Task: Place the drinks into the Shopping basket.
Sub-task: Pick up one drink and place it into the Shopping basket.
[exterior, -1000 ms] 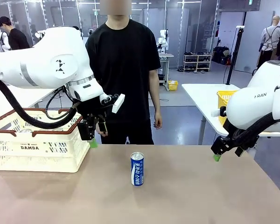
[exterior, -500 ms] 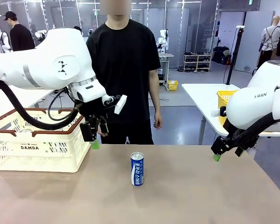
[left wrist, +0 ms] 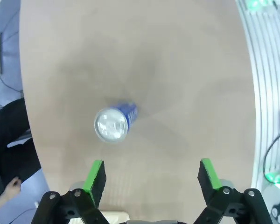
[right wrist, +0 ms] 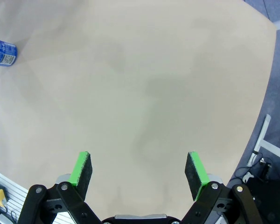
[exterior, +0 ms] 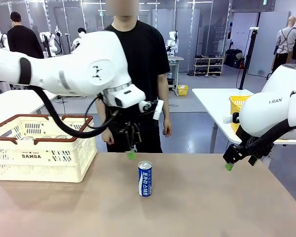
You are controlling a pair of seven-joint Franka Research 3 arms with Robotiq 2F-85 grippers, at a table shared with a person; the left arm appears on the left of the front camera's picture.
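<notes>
Green pads of the left claw stand wide apart and empty, hanging just above and slightly behind the blue can; a second ago this claw was beside the right end of the Shopping basket, and it has since swung across toward the middle of the counter; in the left wrist view the silver top of the blue can sits just ahead of the spread fingers, a little toward the left pad, so the claw is not yet centred over it; I judge the reach for this drink is under way and a small shift is needed before descending; the can stands upright on the counter, well apart from the basket off to the claw's left, where silver can tops seem to show through the slots; the right claw hangs open and empty near the counter's right edge, unchanged, its spread pads over bare counter with the can far off; a person stands beyond the counter's far side.
</notes>
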